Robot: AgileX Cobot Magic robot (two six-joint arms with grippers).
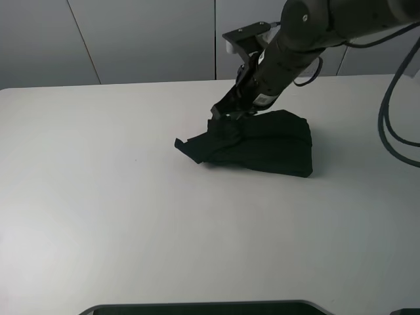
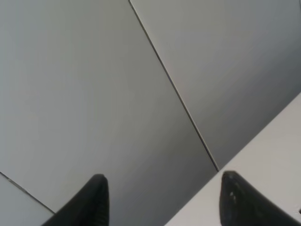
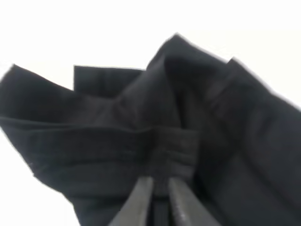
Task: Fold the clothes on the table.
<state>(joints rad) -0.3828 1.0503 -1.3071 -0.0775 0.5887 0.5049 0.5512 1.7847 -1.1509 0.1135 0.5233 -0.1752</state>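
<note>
The black T-shirt (image 1: 262,144) lies bunched and partly folded on the white table (image 1: 98,197), right of the middle; its print is hidden. My right gripper (image 1: 226,117) reaches down from the back right and is shut on a pinch of fabric at the shirt's upper left edge, lifting it a little. In the right wrist view the fingers (image 3: 141,197) are pressed together on a fold of the black T-shirt (image 3: 117,136). My left gripper (image 2: 162,195) is out of the overhead view; its wrist view shows its two fingertips (image 2: 94,197) wide apart, empty, facing a grey wall.
Grey wall panels (image 1: 131,39) stand behind the table's far edge. Black cables (image 1: 394,118) hang at the right. A dark edge (image 1: 203,307) shows at the bottom of the overhead view.
</note>
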